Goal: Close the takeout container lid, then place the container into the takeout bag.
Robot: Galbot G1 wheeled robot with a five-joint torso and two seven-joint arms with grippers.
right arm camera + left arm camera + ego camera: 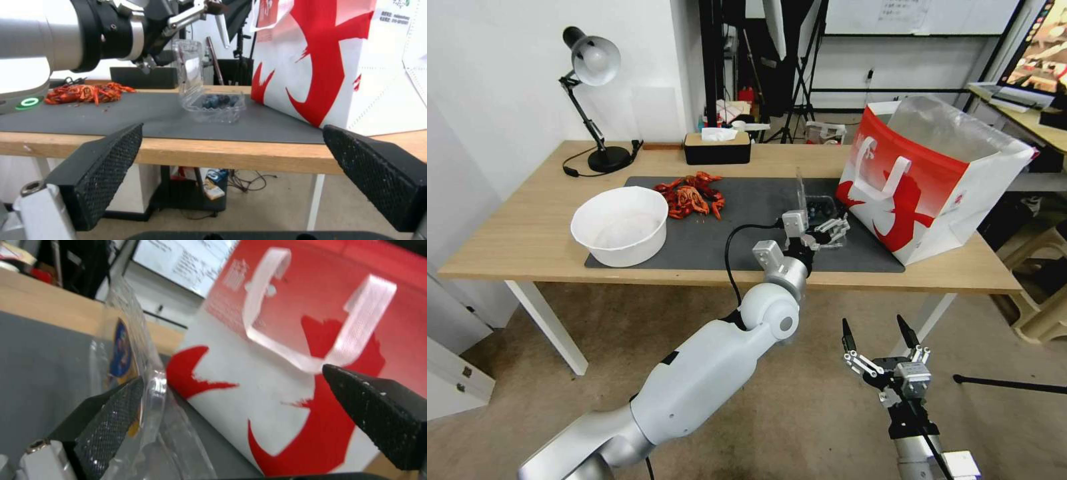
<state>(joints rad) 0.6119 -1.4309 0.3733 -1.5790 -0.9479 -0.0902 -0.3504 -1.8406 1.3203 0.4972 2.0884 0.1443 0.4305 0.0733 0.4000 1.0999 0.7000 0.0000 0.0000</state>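
I have the left gripper (827, 230) spread wide at the lid (189, 63), which stands upright; one finger (111, 420) is against it. The container (216, 105) sits on the mat (747, 227) just beside the bag (934, 180). Right gripper (880, 337) idles agape in front of the table (527, 227).

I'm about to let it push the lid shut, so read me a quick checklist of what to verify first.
1. Lid standing upright, not yet closed: ok.
2. Left hand at the lid, open, one finger against it: ok.
3. Berries sit inside the container base: ok.
4. Container is flat on the gray mat, close beside the bag: ok.
5. Bag upright with its mouth open: ok.
6. Right hand open, low in front of the table, away from the work: ok.
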